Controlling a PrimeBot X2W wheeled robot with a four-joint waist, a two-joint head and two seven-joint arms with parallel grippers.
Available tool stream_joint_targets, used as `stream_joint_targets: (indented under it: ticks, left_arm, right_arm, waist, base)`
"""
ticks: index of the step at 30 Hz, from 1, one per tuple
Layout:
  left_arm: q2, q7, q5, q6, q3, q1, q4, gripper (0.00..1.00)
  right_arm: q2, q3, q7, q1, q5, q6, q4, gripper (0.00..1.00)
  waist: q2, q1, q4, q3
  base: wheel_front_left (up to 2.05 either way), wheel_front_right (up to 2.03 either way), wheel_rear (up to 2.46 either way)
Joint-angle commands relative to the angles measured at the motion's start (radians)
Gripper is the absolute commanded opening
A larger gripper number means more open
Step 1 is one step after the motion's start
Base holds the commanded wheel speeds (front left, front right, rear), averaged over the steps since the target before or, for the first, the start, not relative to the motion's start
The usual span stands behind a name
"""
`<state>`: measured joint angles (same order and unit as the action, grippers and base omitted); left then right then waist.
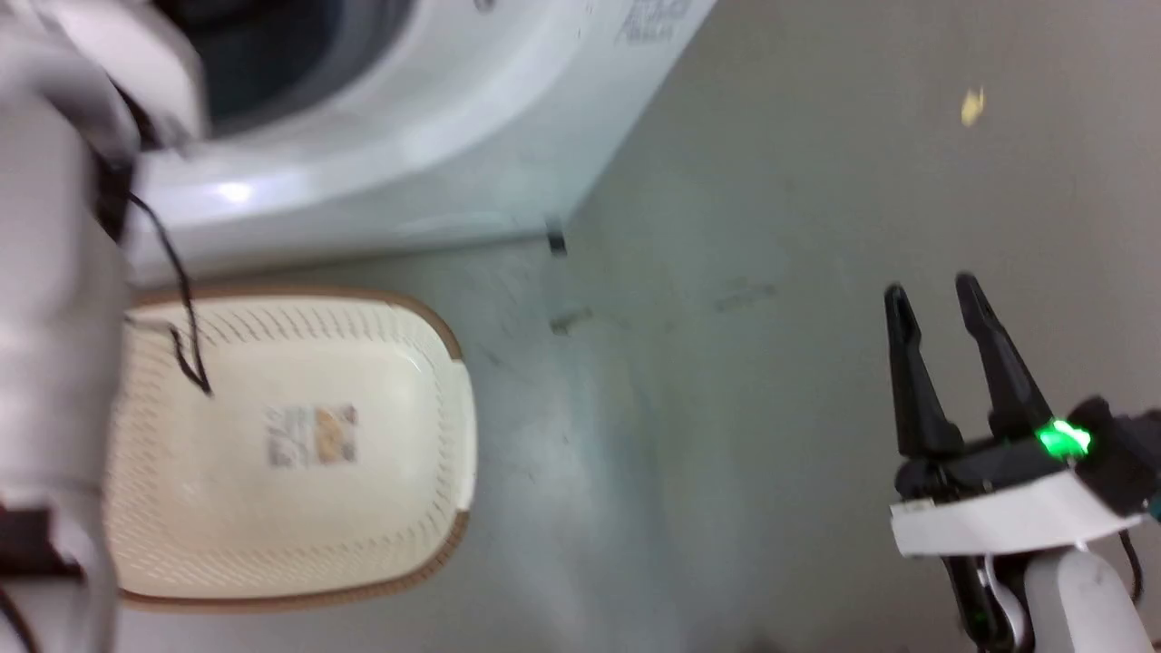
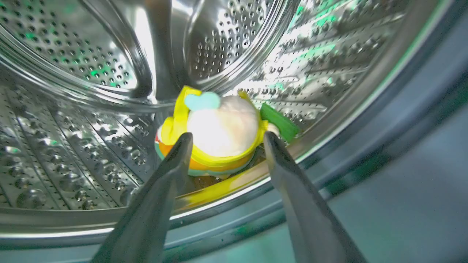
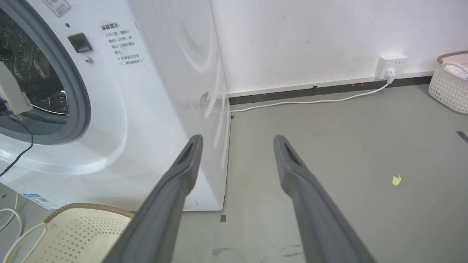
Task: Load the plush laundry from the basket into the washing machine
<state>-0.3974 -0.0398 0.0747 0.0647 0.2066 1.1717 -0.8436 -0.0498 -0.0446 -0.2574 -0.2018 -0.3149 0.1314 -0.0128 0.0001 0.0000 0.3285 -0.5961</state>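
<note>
My left gripper point(image 2: 226, 137) has its two fingers spread apart, and my pale left forearm point(image 1: 54, 317) stretches forward. My right gripper point(image 1: 931, 287) hangs at my right side, fingers apart, gripping nothing.

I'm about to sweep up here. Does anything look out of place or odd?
A small yellow scrap lies loose on the floor, off to the side of the washer. In the drum, the toy rests close to the front rim, framed by the open left claw; it might roll out.
</note>
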Motion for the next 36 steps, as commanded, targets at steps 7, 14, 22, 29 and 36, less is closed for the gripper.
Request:
stream_joint_targets:
  ticks: [7,14,22,29,36]
  left_arm:
    - [0.092,-0.214,0.070,-0.015,-0.012,-0.301,0.132,1.00]
    - [0.169,-0.222,0.085,-0.104,-0.047,-0.664,0.505,1.00]
    - [0.232,-0.222,0.052,-0.156,-0.022,-1.014,0.733,1.00]
    - [0.297,-0.222,0.054,-0.209,-0.060,-1.201,0.794,1.00]
    - [0.316,-0.216,0.056,-0.202,-0.073,-1.226,0.805,0.00]
  right_arm:
    - [-0.028,0.050,-0.004,0.092,0.064,-0.001,-0.019,1.00]
    - [-0.044,0.066,-0.004,0.155,0.096,-0.001,-0.035,1.00]
    - [-0.043,0.048,-0.004,0.230,0.158,-0.001,-0.043,1.00]
    - [-0.018,0.032,-0.004,0.287,0.170,-0.001,-0.034,1.00]
    - [-0.016,0.022,0.001,0.279,0.169,0.000,-0.024,0.00]
  waist:
    - [-0.0001,0.0000,-0.139,0.305]
    - [-0.0001,0.0000,-0.205,0.436]
    - [-0.0001,0.0000,-0.241,0.521]
    - [-0.0001,0.0000,-0.251,0.553]
    - [-0.0001,0.0000,-0.256,0.558]
  base:
    - [0.00,0.00,0.00]
    - [0.00,0.00,0.00]
    - [0.00,0.00,0.00]
    - [0.00,0.00,0.00]
    - [0.00,0.00,0.00]
